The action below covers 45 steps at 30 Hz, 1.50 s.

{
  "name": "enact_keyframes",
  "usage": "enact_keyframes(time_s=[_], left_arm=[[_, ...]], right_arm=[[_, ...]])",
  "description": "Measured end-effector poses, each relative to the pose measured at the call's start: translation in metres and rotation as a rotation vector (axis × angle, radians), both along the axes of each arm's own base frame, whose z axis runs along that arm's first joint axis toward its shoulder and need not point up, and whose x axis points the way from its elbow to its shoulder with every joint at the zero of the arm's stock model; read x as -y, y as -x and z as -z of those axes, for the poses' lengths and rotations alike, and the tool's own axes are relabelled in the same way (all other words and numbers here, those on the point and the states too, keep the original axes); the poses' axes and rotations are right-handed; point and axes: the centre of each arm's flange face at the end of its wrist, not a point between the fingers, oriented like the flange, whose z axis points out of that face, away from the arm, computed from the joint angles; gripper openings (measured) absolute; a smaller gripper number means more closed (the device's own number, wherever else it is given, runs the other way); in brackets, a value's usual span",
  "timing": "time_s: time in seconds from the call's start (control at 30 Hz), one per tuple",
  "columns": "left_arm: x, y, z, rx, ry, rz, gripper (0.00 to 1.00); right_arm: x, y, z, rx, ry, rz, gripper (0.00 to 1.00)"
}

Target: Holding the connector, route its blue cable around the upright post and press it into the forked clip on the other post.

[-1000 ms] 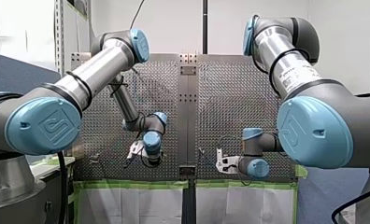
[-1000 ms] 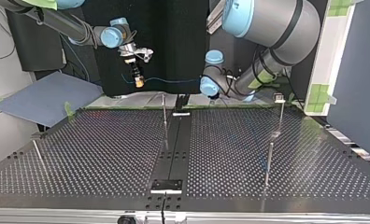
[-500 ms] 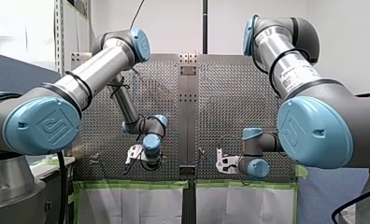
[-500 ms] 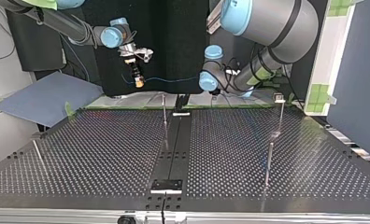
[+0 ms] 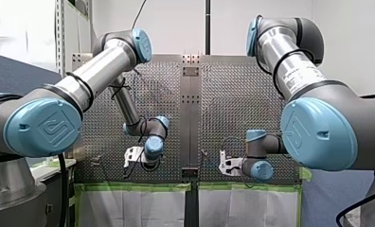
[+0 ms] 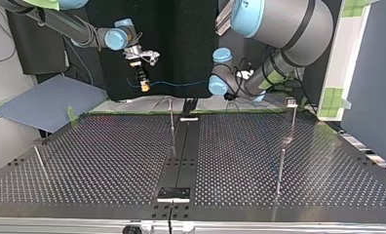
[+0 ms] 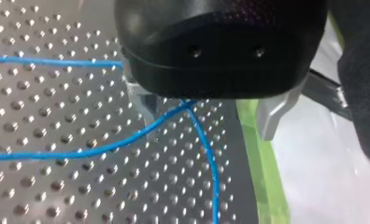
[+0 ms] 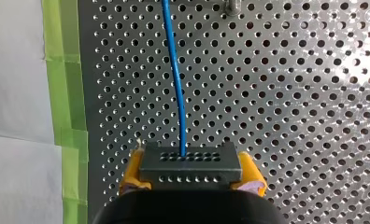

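The connector (image 8: 191, 164), a dark block with rows of small holes, sits pinched between the yellow pads (image 8: 131, 173) of my right gripper (image 8: 191, 171), whose jaws close on its two ends. The blue cable (image 8: 176, 84) leaves the connector's face and runs straight ahead over the perforated table (image 8: 290, 93), beside a strip of green tape (image 8: 66, 93). In the top view the connector hangs above the table's far edge at the left, and the cable stretches right from it towards my left arm's wrist. My right arm comes in from the far left there, with its wrist bent so that the gripper points down. My left gripper (image 7: 206, 112) hovers low over the table with its jaws spread. The cable passes under it, just beside one metal finger (image 7: 271, 114), then forks into two runs across the holes. The upright post (image 6: 172, 124) stands near the table's middle, and the post (image 6: 292, 124) carrying the clip (image 6: 292, 102) stands well to its right. Both are apart from the cable. In the front view my left arm's shoulder cap (image 5: 43, 127) bears a moulded logo. A printed label (image 5: 300, 79) on my right arm is too small to read.
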Motion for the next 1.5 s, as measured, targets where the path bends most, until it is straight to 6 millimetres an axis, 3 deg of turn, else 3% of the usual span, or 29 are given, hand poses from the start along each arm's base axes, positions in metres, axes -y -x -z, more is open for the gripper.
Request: enact_keyframes(time_s=[0.4,0.83,1.23,1.5], left_arm=[[-0.009,-0.005,-0.018,0.048,-0.019,-0.084,1.0],[-0.019,-0.004,-0.012,0.073,0.05,-0.097,1.0],[-0.022,-0.003,-0.024,0.118,0.062,-0.12,1.0],[-0.022,0.008,-0.019,0.113,0.065,-0.104,1.0]], right_arm=[[0.001,0.0,0.0,0.001,0.001,0.0,0.0],[0.001,0.0,-0.001,0.0,0.001,-0.001,0.0],[0.001,0.0,0.0,0.0,0.0,-0.001,0.0],[0.001,0.0,-0.001,0.0,0.001,0.0,0.0]])
